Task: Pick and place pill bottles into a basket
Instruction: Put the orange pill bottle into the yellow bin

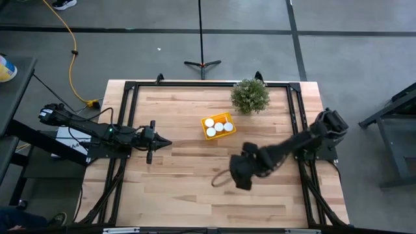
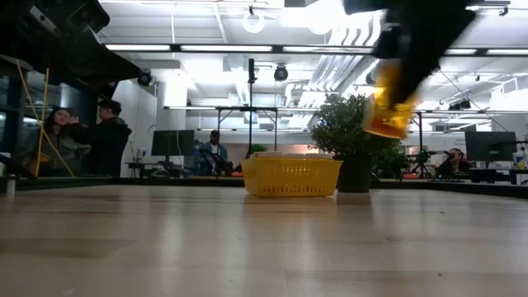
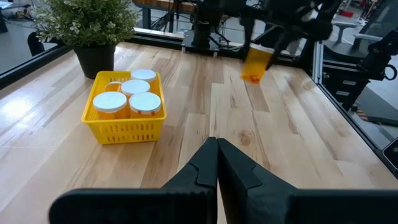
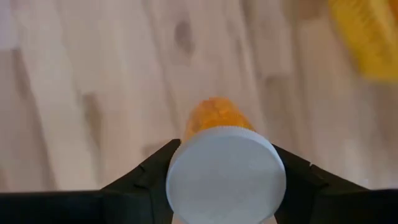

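While a bottle hangs in the air, these lines give the layout the next move depends on:

Held bottle: one pill bottle (image 4: 225, 163) is clamped between the jaws of the right gripper (image 4: 221, 171), white cap toward the wrist camera and orange body pointing away, down toward the wood.
Height: in the low view the same bottle (image 2: 388, 103) is well clear of the table (image 2: 264, 239), carried above the level of the basket's rim.
Basket: the yellow basket (image 1: 227, 117) stands near the table's far edge, just beside the potted plant (image 1: 250, 95), with at least three, perhaps four, white-capped bottles (image 3: 132, 96) already standing in it.
Direction to go: seen from above, the right gripper (image 1: 242, 170) is well apart from the basket, which lies farther from the table's near edge and a little toward the left arm's side.
Bottle's long axis: roughly upright, slightly tilted, judging by the low view.
Free room: no corner of the basket looks bare.
Left arm: the left gripper (image 1: 156, 141) waits clenched and empty on its own side, pointing toward the basket.
Nearer arm: the left gripper is about as near, but only the right one carries a bottle.
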Robot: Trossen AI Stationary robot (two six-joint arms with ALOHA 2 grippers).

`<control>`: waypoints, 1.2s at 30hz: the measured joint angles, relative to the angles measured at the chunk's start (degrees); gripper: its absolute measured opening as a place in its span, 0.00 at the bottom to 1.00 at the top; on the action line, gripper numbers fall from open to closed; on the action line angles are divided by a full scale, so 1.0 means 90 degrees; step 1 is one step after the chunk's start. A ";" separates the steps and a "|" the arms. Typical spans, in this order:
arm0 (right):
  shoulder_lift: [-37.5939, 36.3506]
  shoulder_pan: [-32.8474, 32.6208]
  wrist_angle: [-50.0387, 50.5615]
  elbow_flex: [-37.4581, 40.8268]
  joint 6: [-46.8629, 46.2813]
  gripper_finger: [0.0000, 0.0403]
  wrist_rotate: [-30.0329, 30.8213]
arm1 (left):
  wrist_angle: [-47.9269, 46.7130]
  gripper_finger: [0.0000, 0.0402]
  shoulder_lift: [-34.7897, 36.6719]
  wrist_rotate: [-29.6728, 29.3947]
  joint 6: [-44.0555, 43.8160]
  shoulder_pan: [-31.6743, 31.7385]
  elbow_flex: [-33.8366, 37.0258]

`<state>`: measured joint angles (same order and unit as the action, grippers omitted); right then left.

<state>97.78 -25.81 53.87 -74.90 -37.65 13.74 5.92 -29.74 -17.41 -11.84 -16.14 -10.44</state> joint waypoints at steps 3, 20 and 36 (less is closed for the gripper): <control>0.0000 0.0582 -0.0110 -0.0207 0.0904 0.46 -0.0097 | -0.0003 0.12 0.0000 0.0000 -0.0001 0.0000 0.0000; -0.0002 0.3453 -0.0945 -0.0459 0.4105 0.46 -0.1886 | 0.0067 0.12 -0.0002 0.0000 -0.0002 0.0000 0.0000; 0.0437 0.4593 -0.1661 -0.0459 0.5396 0.46 -0.2377 | 0.0097 0.12 -0.0001 -0.0001 -0.0002 0.0000 0.0000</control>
<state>101.71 15.52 38.92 -79.02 10.92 -7.65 6.80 -29.75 -17.42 -11.86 -16.14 -10.44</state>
